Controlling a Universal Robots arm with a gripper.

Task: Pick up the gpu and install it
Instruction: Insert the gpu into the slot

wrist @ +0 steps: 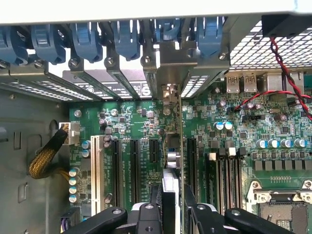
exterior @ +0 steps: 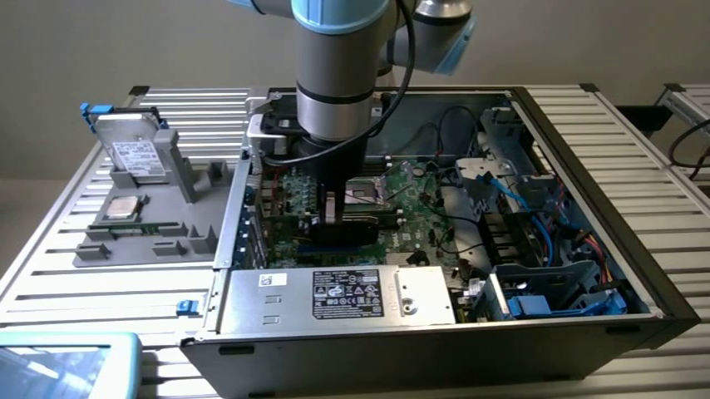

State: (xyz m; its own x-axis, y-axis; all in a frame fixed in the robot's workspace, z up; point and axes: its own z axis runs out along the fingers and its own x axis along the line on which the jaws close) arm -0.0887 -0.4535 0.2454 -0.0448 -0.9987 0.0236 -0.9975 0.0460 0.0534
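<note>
On the exterior view's left, a grey moulded parts holder point(exterior: 145, 224) rests on the slatted aluminium table point(exterior: 78, 274), near its left edge. A silver hard drive with a white label point(exterior: 135, 154) stands upright in a slot at the far end of the holder, and a small square silver processor chip point(exterior: 122, 207) lies flat in a recess nearer the middle. At the table's front left corner sits a tablet-like screen with a pale blue frame point(exterior: 66, 366). To the right of the holder, the open black computer case point(exterior: 621, 274) occupies the centre of the table, with the green motherboard point(exterior: 411, 216) exposed on its floor and the silver power supply with a black label point(exterior: 344, 295) along its front wall. The grey robot arm point(exterior: 338, 75) descends into the case near its left wall. The black two-finger gripper point(exterior: 331, 218) is clenched on the gpu point(wrist: 171, 161), a thin card held edge-on and upright between the fingers point(wrist: 146, 217). In the wrist view the card stands over the motherboard among the black expansion slots point(wrist: 119, 165), with its silver end bracket point(wrist: 168, 92) close to the slotted rear wall of the case, below the row of blue retention clips point(wrist: 87, 41). Whether the card's lower edge is seated in a slot cannot be determined. A red and black twisted cable point(wrist: 282, 63) runs across the board toward the case's right side.
</note>
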